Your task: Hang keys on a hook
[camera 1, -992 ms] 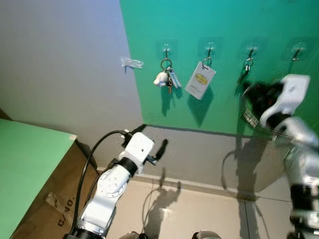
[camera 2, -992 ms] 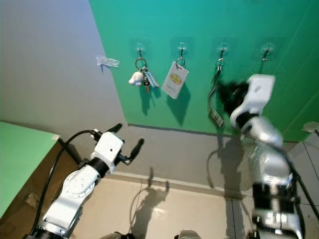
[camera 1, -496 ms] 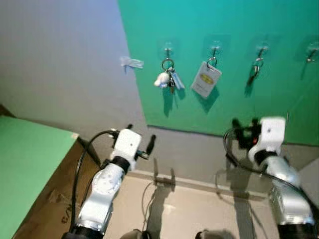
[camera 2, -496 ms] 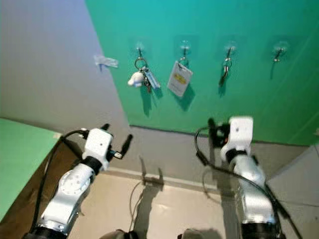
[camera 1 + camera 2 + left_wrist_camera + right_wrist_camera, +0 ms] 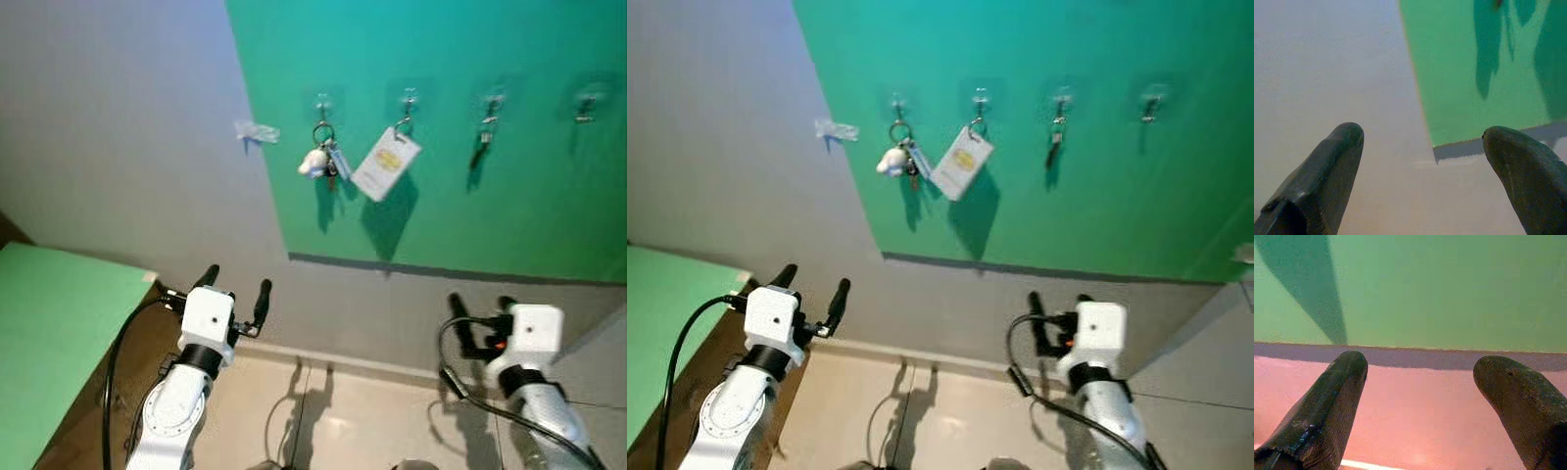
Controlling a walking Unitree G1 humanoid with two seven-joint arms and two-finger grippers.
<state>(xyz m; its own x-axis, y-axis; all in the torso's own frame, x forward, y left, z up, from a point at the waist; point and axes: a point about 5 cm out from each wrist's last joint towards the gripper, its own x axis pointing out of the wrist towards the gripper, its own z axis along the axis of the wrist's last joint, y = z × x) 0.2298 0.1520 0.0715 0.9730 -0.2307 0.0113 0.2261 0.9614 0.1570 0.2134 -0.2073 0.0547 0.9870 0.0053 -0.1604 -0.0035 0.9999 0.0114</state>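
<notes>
Now metal keys [image 5: 484,137] dangle from a small hook [image 5: 491,101] on smooth green wall [image 5: 470,206].

Four hooks [image 5: 409,96]; seemingly three hung items [image 5: 389,164].

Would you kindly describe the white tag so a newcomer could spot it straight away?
Look at the green wall panel with its row of four hooks. The white tag hangs tilted from the second hook from the left, bearing a yellow oval; its neighbours hold keys or nothing.

The right gripper [image 5: 479,303] has dropped from the third hook [image 5: 491,101], leaving keys [image 5: 483,140] hanging there.
</notes>
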